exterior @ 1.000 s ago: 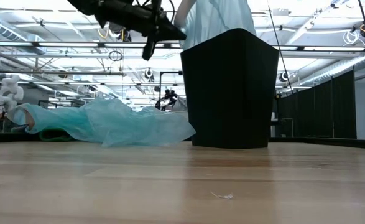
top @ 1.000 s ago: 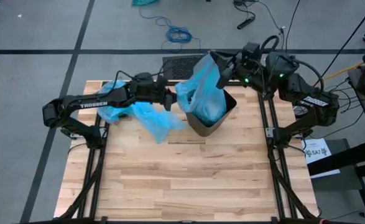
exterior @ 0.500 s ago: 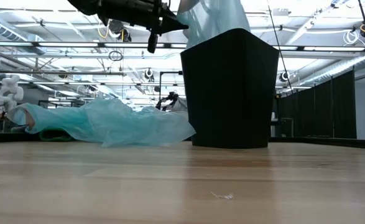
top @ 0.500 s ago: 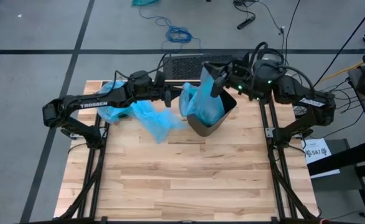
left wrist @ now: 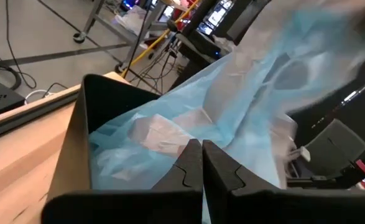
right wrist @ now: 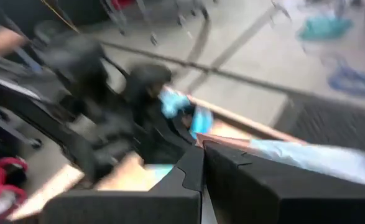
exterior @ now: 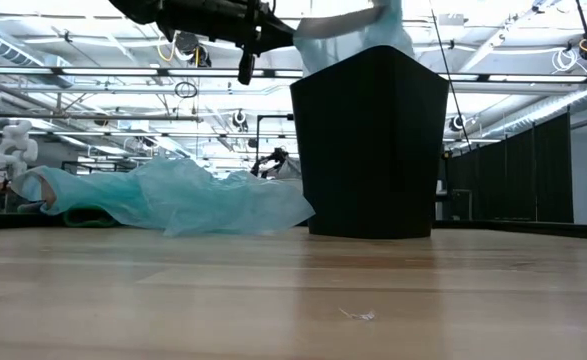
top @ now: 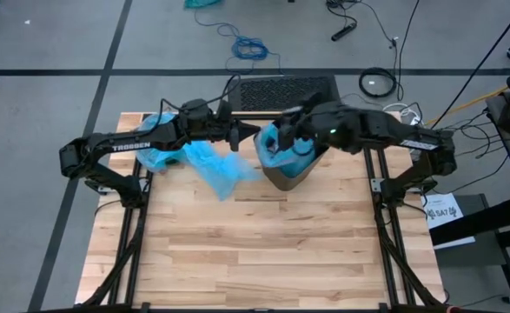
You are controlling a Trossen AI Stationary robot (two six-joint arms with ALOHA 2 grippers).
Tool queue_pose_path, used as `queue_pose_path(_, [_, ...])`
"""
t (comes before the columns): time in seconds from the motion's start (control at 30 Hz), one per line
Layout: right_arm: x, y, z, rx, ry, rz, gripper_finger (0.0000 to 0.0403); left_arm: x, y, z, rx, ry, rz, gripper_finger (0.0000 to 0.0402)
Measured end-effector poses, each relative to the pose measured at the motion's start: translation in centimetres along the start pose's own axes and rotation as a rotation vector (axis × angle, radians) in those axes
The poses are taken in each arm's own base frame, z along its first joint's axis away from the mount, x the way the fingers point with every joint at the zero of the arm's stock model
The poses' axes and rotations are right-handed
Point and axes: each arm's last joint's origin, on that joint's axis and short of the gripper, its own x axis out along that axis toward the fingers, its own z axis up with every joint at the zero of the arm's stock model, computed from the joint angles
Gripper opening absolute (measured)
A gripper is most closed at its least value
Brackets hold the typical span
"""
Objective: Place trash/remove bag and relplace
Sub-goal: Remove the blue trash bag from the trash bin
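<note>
No view shows trash inside the bag (left wrist: 244, 106).

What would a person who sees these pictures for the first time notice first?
The black bin at the far middle of the table, with a pale blue bag bulging out of it. Both grippers meet over it: the left gripper at its left rim, the right gripper above its opening, both shut. A second blue bag lies crumpled on the table, left of the bin.
</note>
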Motion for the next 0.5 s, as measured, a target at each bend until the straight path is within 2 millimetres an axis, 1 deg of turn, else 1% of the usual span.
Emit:
queue_pose_path(0.1, [0.6,-0.3,-0.9,0.025,0.062,-0.055,0.0000,0.0,-0.1,-0.1,0.007,0.010,-0.003,0.0000])
queue_pose_path(0.17, [0.7,-0.4,-1.2,0.047,0.082,-0.066,0.0000,0.1,-0.2,-0.2,0.006,0.014,-0.006,0.0000])
queue_pose_path(0.3, [1.0,-0.1,-1.5,0.086,0.154,-0.006,0.0000,0.1,-0.4,-0.4,0.006,0.036,-0.032,0.0000])
queue_pose_path(0.5, [2.2,0.6,-2.5,0.035,0.206,0.004,0.0001,0.2,-0.6,-0.6,0.026,0.041,-0.043,0.0000])
